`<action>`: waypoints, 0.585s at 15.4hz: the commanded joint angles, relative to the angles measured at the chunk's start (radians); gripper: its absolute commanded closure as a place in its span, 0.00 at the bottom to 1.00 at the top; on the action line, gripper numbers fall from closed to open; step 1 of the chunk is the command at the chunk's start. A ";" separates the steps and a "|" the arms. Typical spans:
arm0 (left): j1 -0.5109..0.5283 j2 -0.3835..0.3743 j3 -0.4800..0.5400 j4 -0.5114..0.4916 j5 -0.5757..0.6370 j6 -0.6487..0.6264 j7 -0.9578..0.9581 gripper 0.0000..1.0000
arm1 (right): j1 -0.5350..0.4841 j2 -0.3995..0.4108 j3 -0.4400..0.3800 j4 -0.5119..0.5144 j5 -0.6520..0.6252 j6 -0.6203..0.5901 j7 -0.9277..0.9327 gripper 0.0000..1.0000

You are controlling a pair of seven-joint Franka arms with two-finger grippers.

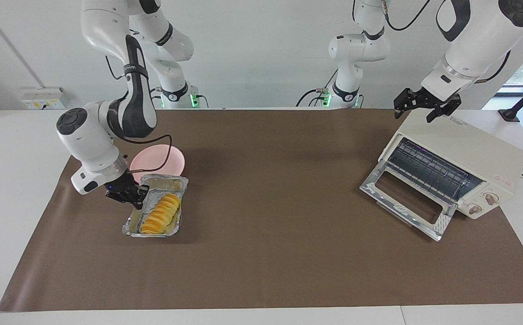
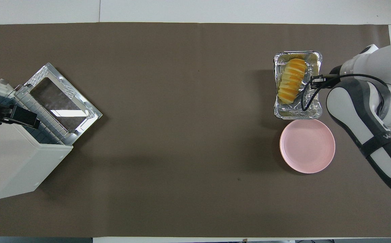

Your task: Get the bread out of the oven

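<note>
right pincer (image 1: 136, 195): at tray (image 1: 130, 225) rim, seems clenched on it; a slip could tip the tray
bread (image 1: 161, 214): in tray on desk (image 1: 270, 189), beside plate (image 1: 178, 158), out of oven (image 1: 464, 158)
oven: door down, could get bumped
left pincer (image 1: 424, 108): over oven, released

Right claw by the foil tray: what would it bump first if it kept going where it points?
Probably the foil tray's rim; the right claw points down at that edge, beside the bread.
</note>
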 commanded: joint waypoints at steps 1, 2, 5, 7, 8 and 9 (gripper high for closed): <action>0.005 -0.010 -0.001 0.004 0.015 -0.020 0.000 0.00 | -0.036 0.028 0.016 0.022 0.017 0.011 -0.085 1.00; 0.005 -0.010 -0.001 0.004 0.015 -0.020 0.001 0.00 | -0.044 0.028 0.014 0.020 0.016 0.011 -0.111 1.00; 0.005 -0.010 -0.001 0.004 0.015 -0.020 0.000 0.00 | -0.061 0.031 0.014 0.005 0.016 0.014 -0.142 1.00; 0.005 -0.010 -0.001 0.004 0.015 -0.020 0.000 0.00 | -0.062 0.025 0.014 -0.012 0.016 0.013 -0.142 1.00; 0.005 -0.010 -0.001 0.004 0.015 -0.020 0.001 0.00 | -0.062 0.025 0.014 -0.012 0.016 0.011 -0.142 1.00; 0.005 -0.010 -0.001 0.004 0.015 -0.020 0.000 0.00 | -0.062 0.023 0.014 -0.015 0.016 0.008 -0.142 1.00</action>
